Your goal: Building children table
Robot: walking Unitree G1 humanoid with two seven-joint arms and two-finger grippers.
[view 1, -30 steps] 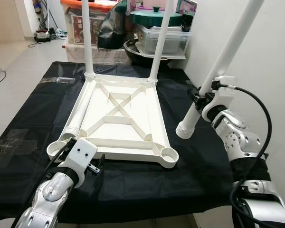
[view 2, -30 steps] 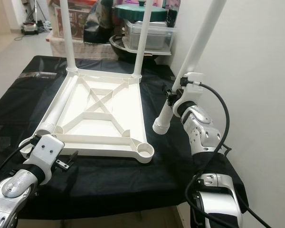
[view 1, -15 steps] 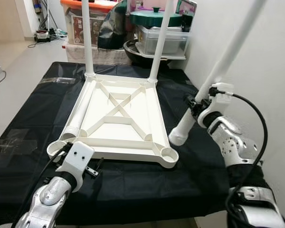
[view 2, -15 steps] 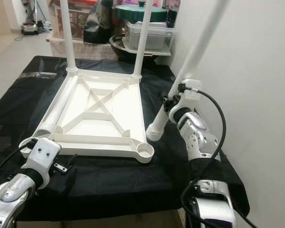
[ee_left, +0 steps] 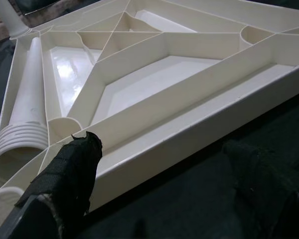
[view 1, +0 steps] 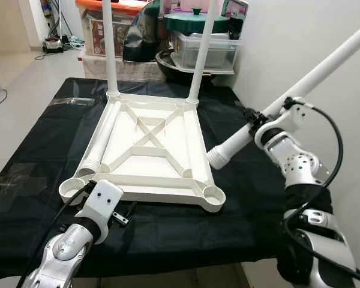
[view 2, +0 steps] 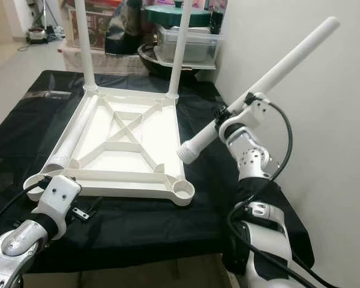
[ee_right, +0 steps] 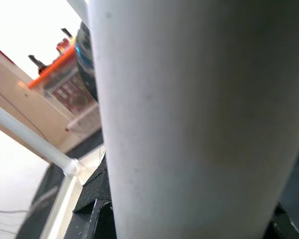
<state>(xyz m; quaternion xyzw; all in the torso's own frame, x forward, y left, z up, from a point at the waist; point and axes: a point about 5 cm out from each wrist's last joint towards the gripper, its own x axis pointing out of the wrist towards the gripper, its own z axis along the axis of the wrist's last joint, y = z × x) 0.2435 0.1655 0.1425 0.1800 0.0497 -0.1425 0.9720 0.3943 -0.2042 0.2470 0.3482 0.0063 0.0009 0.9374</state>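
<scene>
The white table top (view 1: 162, 193) lies upside down on the black cloth (view 1: 246, 210). Two white legs (view 1: 110, 48) (view 1: 204, 48) stand upright in its far corner sockets. A third leg (view 1: 102, 141) lies loose inside the top along its left side. My right gripper (view 1: 256, 123) is shut on a fourth leg (view 1: 324, 63), which slants with its wide end (view 1: 216, 157) hanging just off the top's right rim, above the empty near-right socket (view 1: 214, 193). My left gripper (ee_left: 164, 199) hovers open above the cloth by the top's near-left corner, with nothing between its fingers (ee_left: 70, 169).
Storage boxes and a pot with a green lid (view 1: 195, 21) stand behind the table. A white wall (view 1: 276, 48) runs close along the right side. Tiled floor (view 1: 24, 78) lies off to the left.
The right gripper has tipped its leg from steep to a flatter slant, and the wide end has swung left toward the top's right rim. The left gripper has barely moved.
</scene>
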